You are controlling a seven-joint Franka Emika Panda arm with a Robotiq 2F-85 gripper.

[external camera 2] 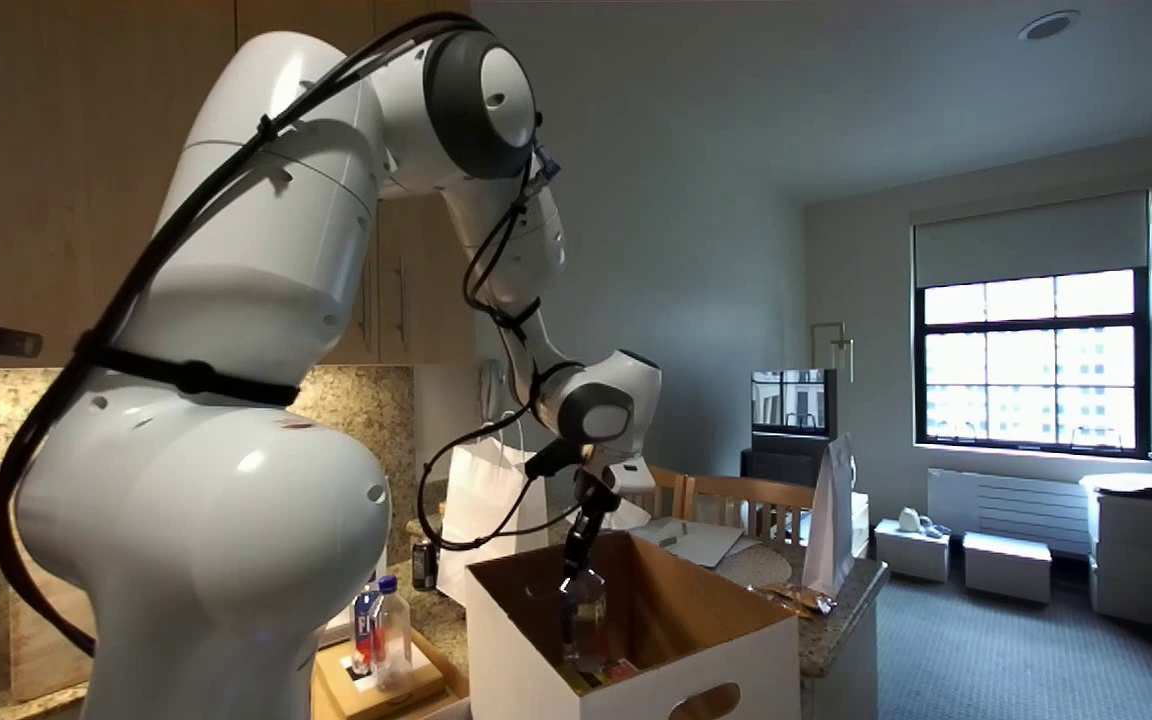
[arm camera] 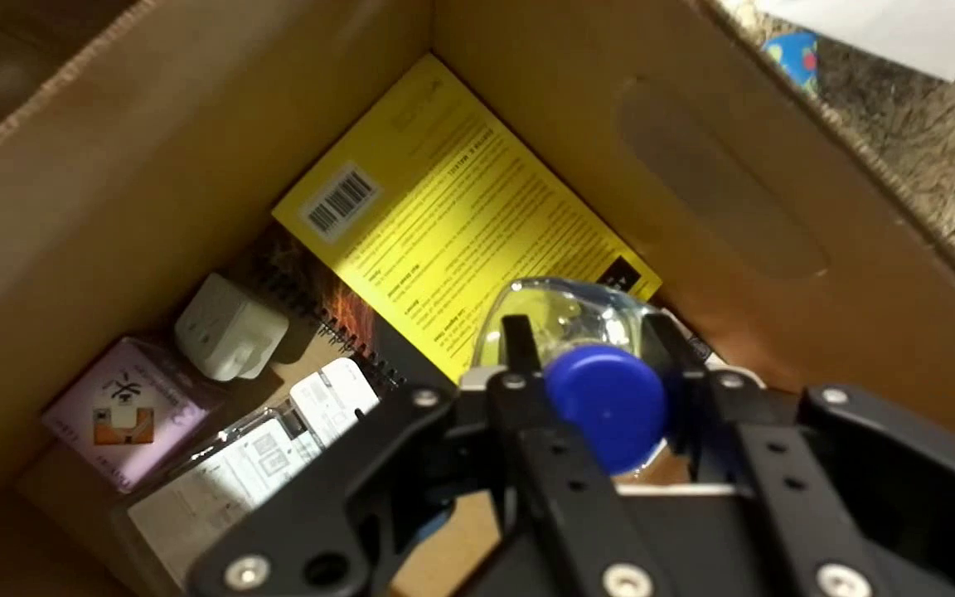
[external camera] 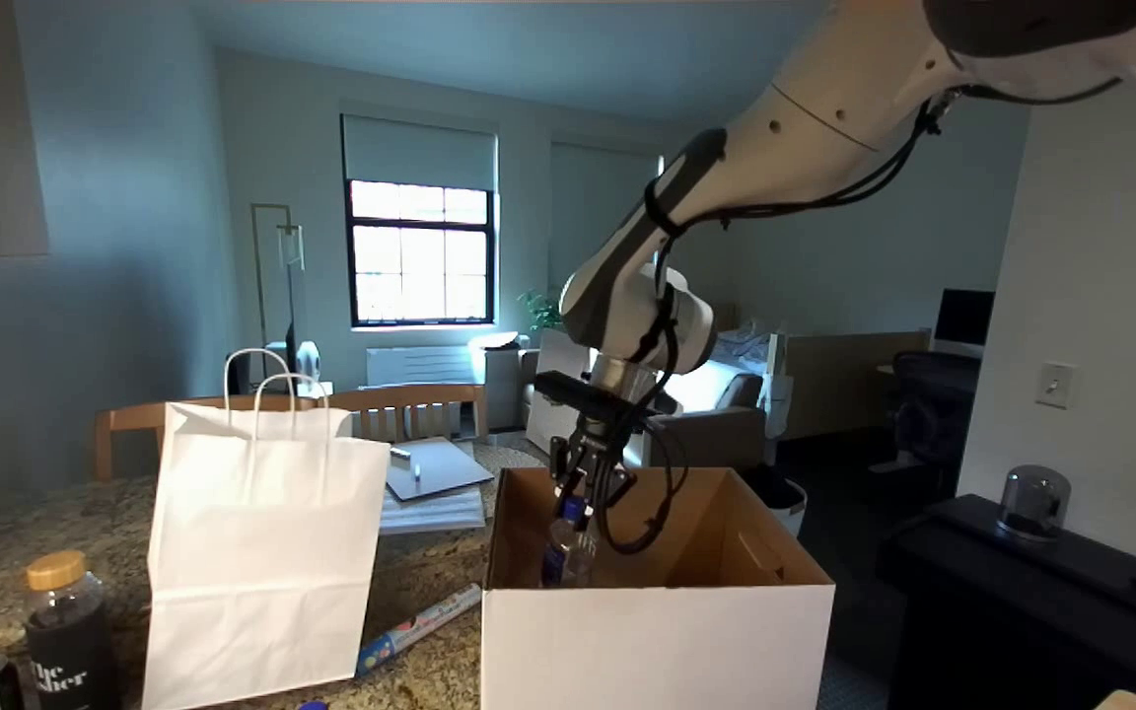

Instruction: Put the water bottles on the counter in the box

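A: First the water bottle: how does it look to us?

B: Clear and glossy, blue cap, dark blue label down one side. We have it close to upright inside the box, brown within, pale on its outer face. Whether the base rests on anything, we cannot tell.

A: And what do we get from single views?

B: From the wrist view, the only look at a lilac carton, a white plug adapter and the barcode on a yellow book, all lying in the box. In an exterior view we pick up two more bottles, standing on a tan block near the arm.

A: Fingers?

B: Narrow. We note one on each side, just at the cap; the gripper holds the bottle there, by its top.
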